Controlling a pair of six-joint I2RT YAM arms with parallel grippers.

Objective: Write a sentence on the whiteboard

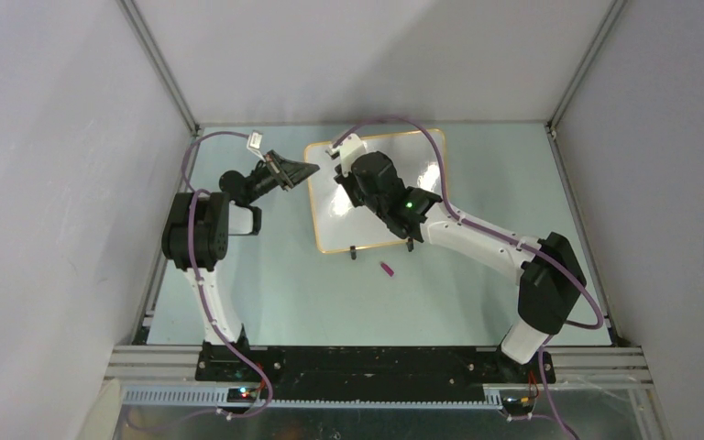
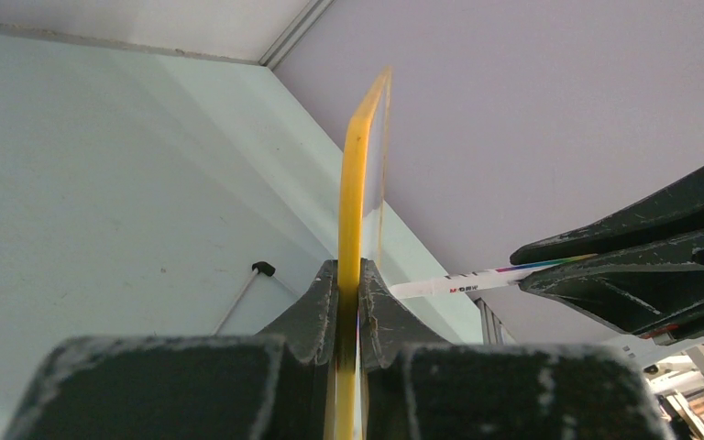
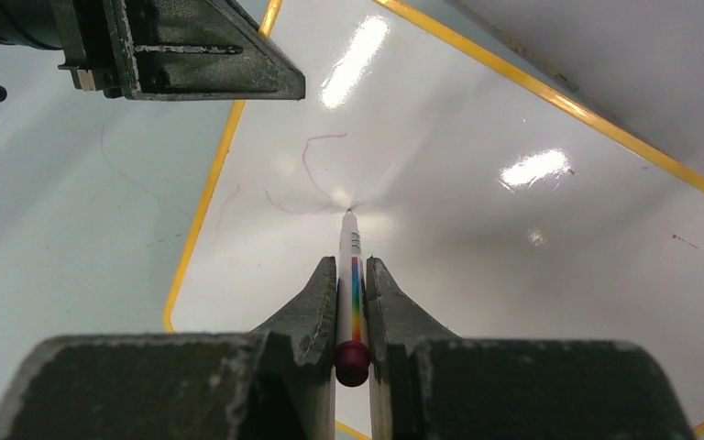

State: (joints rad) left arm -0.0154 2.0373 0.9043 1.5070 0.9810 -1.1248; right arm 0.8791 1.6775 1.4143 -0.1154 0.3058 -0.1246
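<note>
Writing step | whiteboard edge pinched by left gripper | marker pinched by right gripper, tip on whiteboard | steady strokes needed next

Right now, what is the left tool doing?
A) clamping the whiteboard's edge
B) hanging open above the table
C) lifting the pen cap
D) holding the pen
A: the left wrist view shows the left tool shut on the whiteboard at its yellow edge; the right tool holds the pen.
</note>
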